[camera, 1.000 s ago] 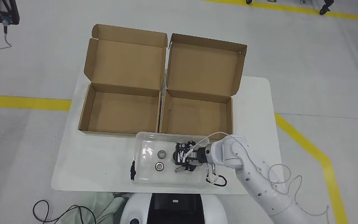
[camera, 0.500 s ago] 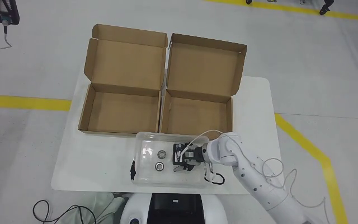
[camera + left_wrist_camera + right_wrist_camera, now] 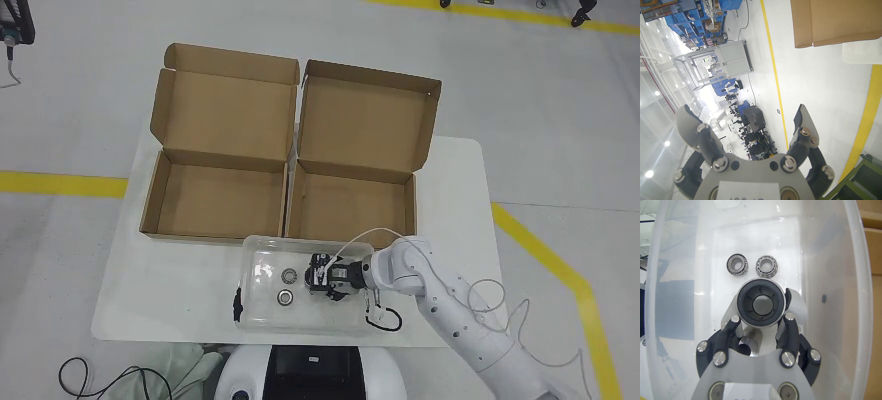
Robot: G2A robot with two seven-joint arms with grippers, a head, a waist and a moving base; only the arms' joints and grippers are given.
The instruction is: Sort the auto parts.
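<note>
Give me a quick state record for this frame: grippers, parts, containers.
right gripper: inside the clear bin, shut on the large bearing
left gripper: open, holding nothing, aimed at the room
loose parts: two small bearings side by side on the bin floor, just ahead of the held one
boxes: two cardboard boxes, lids open, side by side behind the bin on the table
sorted: none, both boxes empty

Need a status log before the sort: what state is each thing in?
Left box: open, empty.
Right box: open, empty.
Bin: uncovered, holds bearings.
Large bearing: gripped.
Small bearings: loose, flat in bin.
Left gripper: open, empty.
Right gripper: shut on large bearing.
</note>
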